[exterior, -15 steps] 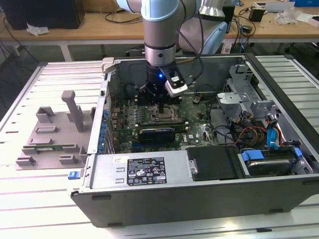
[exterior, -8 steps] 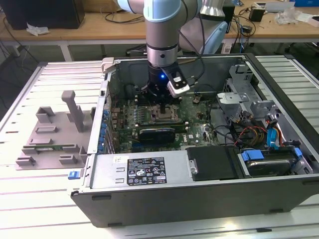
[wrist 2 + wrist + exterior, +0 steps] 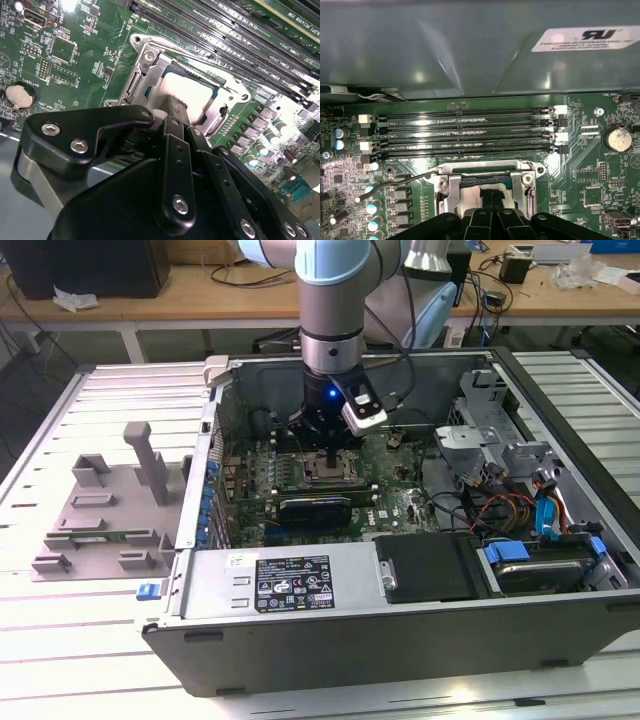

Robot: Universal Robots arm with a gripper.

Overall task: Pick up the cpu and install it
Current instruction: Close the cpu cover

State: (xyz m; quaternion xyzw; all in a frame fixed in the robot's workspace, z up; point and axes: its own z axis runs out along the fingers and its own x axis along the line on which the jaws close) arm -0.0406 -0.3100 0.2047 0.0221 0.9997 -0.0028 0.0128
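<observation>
Setting: white slatted table (image 3: 60, 640), open computer case (image 3: 400, 640).
Gripper (image 3: 172, 109): low over the socket frame (image 3: 145, 75).
Fingers (image 3: 175, 142): pressed together, tips touching the cpu (image 3: 192, 92) lying flat inside that frame.

Right under your jaws the cpu (image 3: 189, 92) lies in the socket frame (image 3: 145, 72) on the motherboard (image 3: 70, 50); memory slots (image 3: 465, 132) run just beyond it, the coin cell (image 3: 19, 96) well aside.

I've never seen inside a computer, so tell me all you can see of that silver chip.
The chip is a small flat square with a pale silver-grey metal top. It sits level within the metal socket frame on the green board. The black gripper is right over one edge, hiding part.
</observation>
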